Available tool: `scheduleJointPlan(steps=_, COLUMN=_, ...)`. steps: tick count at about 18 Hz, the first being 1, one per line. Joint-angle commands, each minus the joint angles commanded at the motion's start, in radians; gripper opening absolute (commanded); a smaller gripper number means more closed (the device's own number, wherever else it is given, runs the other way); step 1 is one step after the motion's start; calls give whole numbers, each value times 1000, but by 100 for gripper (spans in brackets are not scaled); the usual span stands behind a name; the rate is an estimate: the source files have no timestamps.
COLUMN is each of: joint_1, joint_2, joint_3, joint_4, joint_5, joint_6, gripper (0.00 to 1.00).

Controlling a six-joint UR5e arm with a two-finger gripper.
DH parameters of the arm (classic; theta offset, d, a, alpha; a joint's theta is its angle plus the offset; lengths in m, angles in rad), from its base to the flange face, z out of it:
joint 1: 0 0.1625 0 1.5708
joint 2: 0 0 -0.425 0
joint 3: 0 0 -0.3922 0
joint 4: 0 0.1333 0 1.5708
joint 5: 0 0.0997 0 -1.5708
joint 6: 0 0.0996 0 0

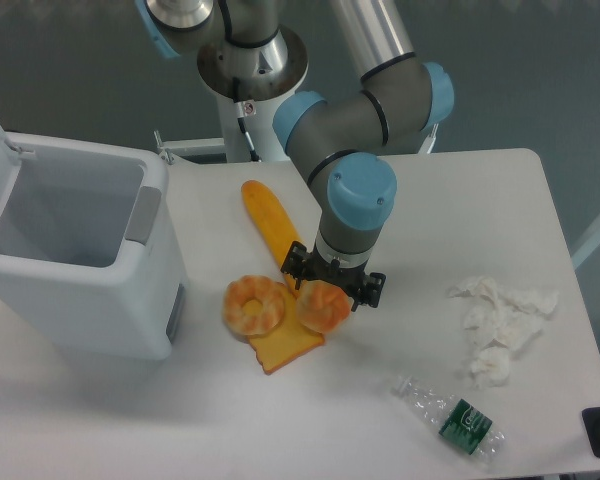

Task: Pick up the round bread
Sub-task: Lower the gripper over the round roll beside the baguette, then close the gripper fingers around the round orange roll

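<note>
An open white bin (75, 255) sits at the tabletop's (450, 200) left. Centre: a baguette (271, 225), ring bun (255, 305) and toast slice (280, 348). Right: crumpled tissues (500, 325); nearer, a plastic bottle (452, 417).

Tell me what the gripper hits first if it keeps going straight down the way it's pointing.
Most likely the round bread: the gripper points down right above it, fingers either side of its upper edge. From this single view, how far apart they are in height cannot be told.
</note>
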Motion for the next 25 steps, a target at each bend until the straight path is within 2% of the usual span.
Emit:
scheduleJointPlan(steps=18, joint_1=-21, joint_2=-23, joint_3=-17, joint_4=0, joint_5=41, joint_6=-17, gripper=100)
scheduleJointPlan(steps=20, joint_1=-29, joint_2=-25, joint_3=-15, joint_4=0, joint_5=43, joint_6=-17, gripper=88)
scheduleJointPlan(steps=23, joint_1=-29, joint_2=-25, joint_3=-12, joint_4=0, joint_5=43, joint_6=-15, gripper=58)
scheduleJointPlan(steps=25, joint_1=-29, joint_2=-23, joint_3=-12, joint_4=-2, joint_5=41, joint_6=-14, gripper=31)
